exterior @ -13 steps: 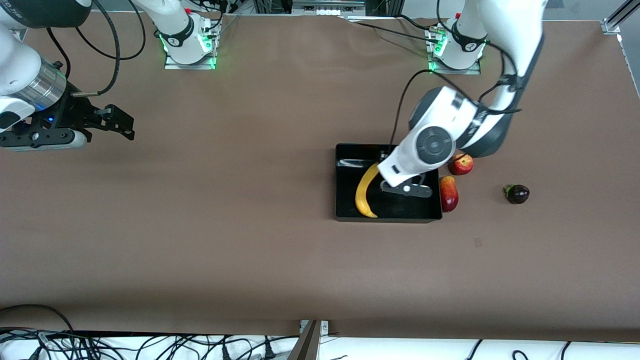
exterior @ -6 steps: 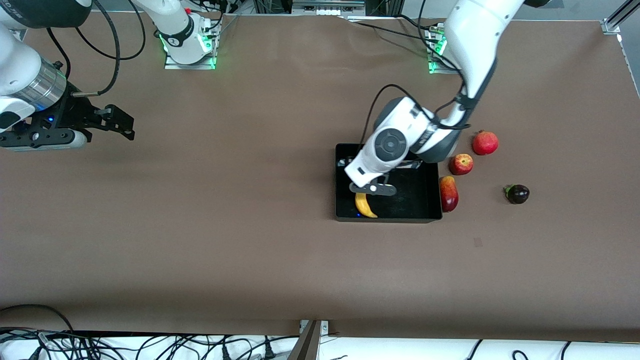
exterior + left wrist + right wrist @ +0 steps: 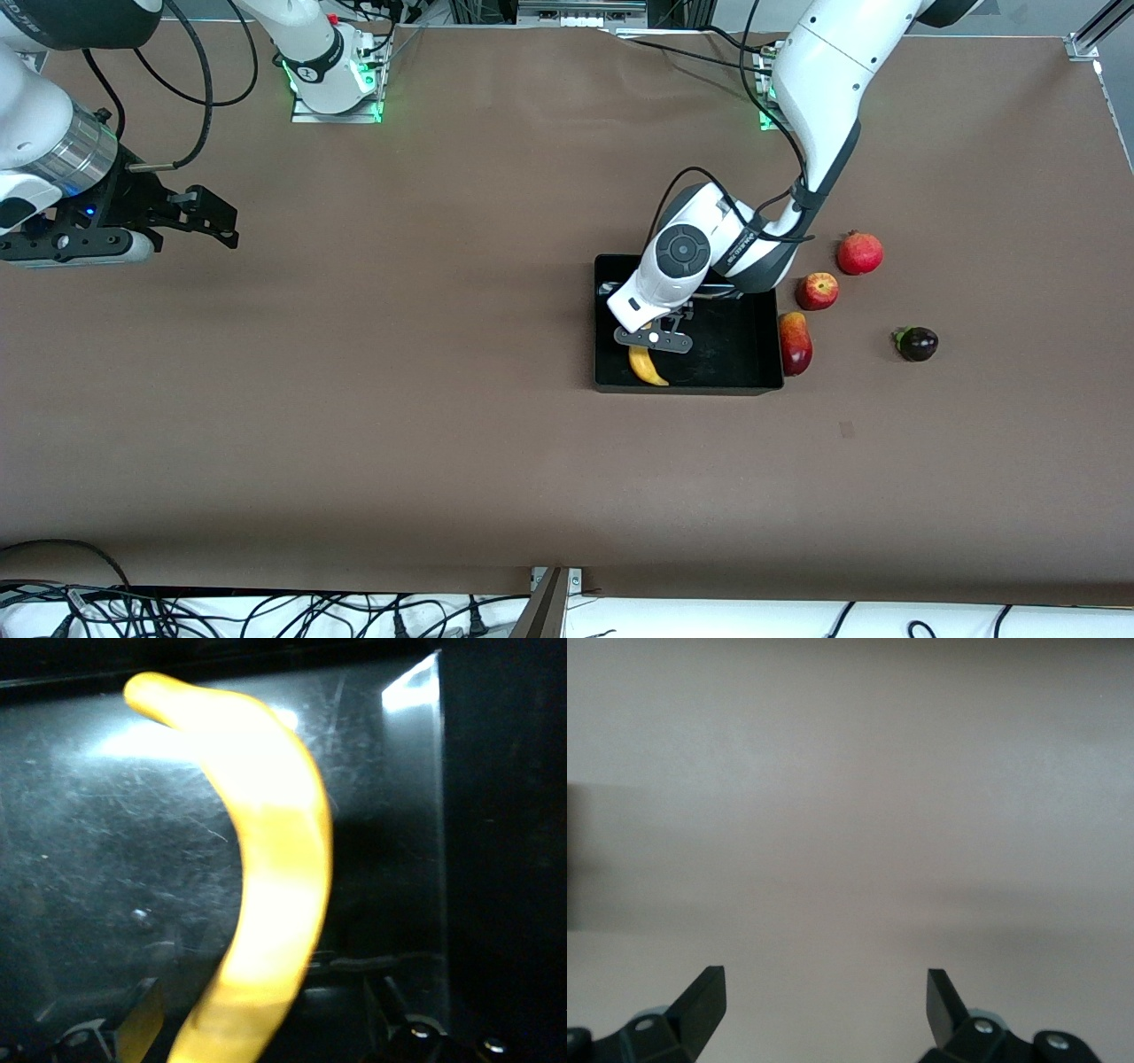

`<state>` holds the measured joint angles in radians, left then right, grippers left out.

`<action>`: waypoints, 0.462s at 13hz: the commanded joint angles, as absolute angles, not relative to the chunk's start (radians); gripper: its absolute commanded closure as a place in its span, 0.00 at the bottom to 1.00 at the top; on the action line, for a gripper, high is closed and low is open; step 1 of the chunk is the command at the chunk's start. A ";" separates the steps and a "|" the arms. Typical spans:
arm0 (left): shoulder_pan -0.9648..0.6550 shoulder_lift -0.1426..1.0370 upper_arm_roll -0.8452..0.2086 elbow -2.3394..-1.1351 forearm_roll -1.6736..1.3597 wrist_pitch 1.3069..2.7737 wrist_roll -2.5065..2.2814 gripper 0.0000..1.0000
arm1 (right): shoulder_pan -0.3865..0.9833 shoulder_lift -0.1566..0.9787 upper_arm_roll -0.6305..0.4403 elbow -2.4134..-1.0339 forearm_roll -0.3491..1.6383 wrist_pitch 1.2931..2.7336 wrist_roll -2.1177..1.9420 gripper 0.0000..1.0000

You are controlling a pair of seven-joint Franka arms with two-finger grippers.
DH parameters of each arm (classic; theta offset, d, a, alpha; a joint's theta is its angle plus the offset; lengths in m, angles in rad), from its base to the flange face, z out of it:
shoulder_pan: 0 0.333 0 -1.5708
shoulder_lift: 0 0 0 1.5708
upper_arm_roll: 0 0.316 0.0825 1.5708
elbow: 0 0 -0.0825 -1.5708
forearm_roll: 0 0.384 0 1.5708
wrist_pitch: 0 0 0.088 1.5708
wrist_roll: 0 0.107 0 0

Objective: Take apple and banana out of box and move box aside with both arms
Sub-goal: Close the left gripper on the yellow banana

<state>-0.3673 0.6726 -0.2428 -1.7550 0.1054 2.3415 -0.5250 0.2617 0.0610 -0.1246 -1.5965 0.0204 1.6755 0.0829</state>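
front view: the left end effector hangs low in the box, over the banana; the apple lies outside, at the box's 2 o'clock. the right end effector waits over bare tabletop.

left wrist view: fingers spread wide, apparently straddling the banana; centre, then close gently.

right wrist view: fingers apart, empty.

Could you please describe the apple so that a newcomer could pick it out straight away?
Find the black box under the left arm. Three red fruits line its side toward the left arm's end; the apple is the middle one. It is round with yellow streaks, unlike the crowned pomegranate or the elongated mango.
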 commanded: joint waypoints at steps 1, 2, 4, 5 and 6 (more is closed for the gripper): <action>-0.360 0.680 -0.245 -1.775 0.127 2.384 -0.520 0.17 | 0.256 0.061 -0.123 -1.588 0.038 1.667 0.077 0.00; -0.364 0.681 -0.245 -1.779 0.124 2.384 -0.523 0.50 | 0.256 0.061 -0.123 -1.588 0.038 1.667 0.077 0.00; -0.370 0.695 -0.245 -1.781 0.118 2.387 -0.525 0.68 | 0.256 0.061 -0.123 -1.588 0.038 1.667 0.080 0.00; -0.367 0.687 -0.247 -1.779 0.118 2.384 -0.522 0.86 | 0.256 0.061 -0.123 -1.588 0.038 1.667 0.083 0.00; -0.361 0.677 -0.261 -1.779 0.114 2.378 -0.523 1.00 | 0.256 0.061 -0.123 -1.588 0.038 1.667 0.084 0.00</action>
<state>-0.3672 0.6882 -0.2446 -1.7695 0.1089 2.3682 -0.5246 0.2617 0.0610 -0.1246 -1.5965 0.0204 1.6755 0.0830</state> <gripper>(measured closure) 0.568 0.000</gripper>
